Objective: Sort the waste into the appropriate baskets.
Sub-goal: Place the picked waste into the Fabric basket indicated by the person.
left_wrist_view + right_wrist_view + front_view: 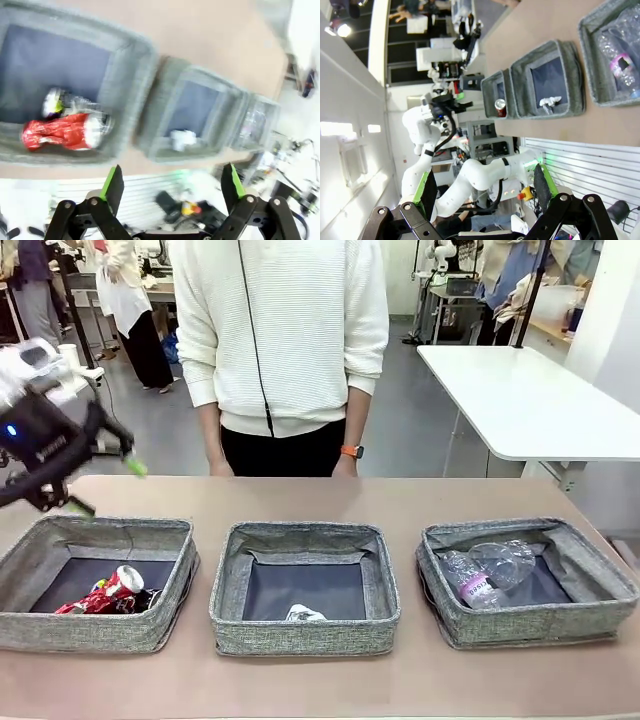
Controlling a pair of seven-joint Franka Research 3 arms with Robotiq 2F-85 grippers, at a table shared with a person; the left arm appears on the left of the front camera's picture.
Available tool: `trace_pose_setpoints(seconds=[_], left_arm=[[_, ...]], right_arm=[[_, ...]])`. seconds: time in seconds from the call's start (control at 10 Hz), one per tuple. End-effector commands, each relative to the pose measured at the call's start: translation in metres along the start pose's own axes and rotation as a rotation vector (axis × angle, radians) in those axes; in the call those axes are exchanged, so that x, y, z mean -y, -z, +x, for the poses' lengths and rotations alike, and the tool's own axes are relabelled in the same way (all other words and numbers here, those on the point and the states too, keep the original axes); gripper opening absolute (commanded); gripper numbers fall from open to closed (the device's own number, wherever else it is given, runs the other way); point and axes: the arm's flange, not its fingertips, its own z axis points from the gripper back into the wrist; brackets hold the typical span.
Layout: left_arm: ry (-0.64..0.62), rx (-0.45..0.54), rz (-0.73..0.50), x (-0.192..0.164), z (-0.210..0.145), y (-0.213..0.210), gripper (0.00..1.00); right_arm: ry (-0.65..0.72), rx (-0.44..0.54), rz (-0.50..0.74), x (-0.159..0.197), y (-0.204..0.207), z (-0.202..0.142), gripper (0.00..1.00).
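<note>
Left gripper (105,485) seen raised above far-left tabletop edge, jaws wide apart, nothing held. Red can (105,592) and dark can (62,104) lie together in left basket (95,630) below it. Paper wad (303,614) rests at middle basket (300,635) near wall. Two clear bottles (490,570) lie in right basket (600,585). Right gripper (482,187) spread wide, empty, well off table. Bare tabletop (300,685) runs along near edge.

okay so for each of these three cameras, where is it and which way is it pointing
Front: sits at the robot's side, faces across three baskets at the person; left gripper at picture left.
Left wrist: above the table edge, looks down past its own open fingers at the left basket.
Right wrist: rolled sideways, off the table; own fingers, other arm.
Shared: red can, paper wad.
</note>
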Motion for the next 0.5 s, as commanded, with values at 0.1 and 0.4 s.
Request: trace_pose_setpoints(seconds=[0.1, 0.4], left_arm=[[-0.015, -0.093, -0.424, -0.022, 0.013, -0.016, 1.0], [-0.099, -0.014, -0.625, -0.053, 0.021, -0.043, 1.0]], right_arm=[[-0.025, 0.0, 0.022, -0.003, 0.001, 0.002, 1.0], [-0.025, 0.0, 0.022, -0.003, 0.001, 0.002, 1.0]])
